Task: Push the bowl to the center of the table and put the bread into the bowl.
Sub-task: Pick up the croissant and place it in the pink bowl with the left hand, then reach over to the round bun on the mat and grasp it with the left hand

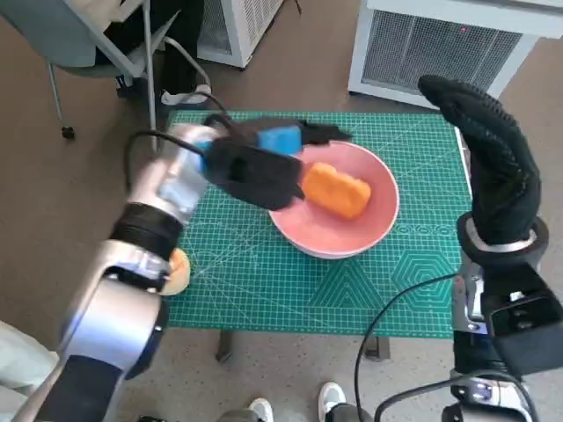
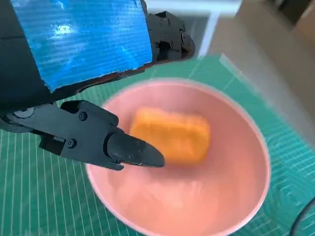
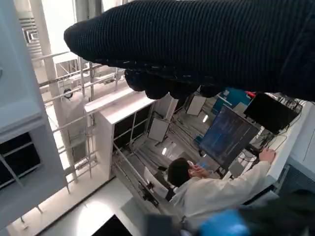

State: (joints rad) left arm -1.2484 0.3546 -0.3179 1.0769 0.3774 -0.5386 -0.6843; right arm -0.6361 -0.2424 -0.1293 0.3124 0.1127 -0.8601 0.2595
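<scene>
head view: the pink bowl sits on the green cutting mat near the middle of the table, with the orange bread lying in it. the bread looks light and spongy, likely to dent under a hard squeeze, so its long sides would be the place to take it; the bowl looks stiff and smooth, apt to slide if nudged at the rim. the left hand hangs over the bowl's far-left edge, just beside the bread, forearm reaching in from the left. the right hand stands raised at the table's right edge, fingers up, holding nothing.

left wrist view: the left hand hovers above the bowl; its fingers are spread apart, with the bread lying free below, so it holds nothing.

right wrist view: the glove of the right hand points up at a room where a person sits at a monitor; whether its fingers are curled, i cannot tell here.
</scene>
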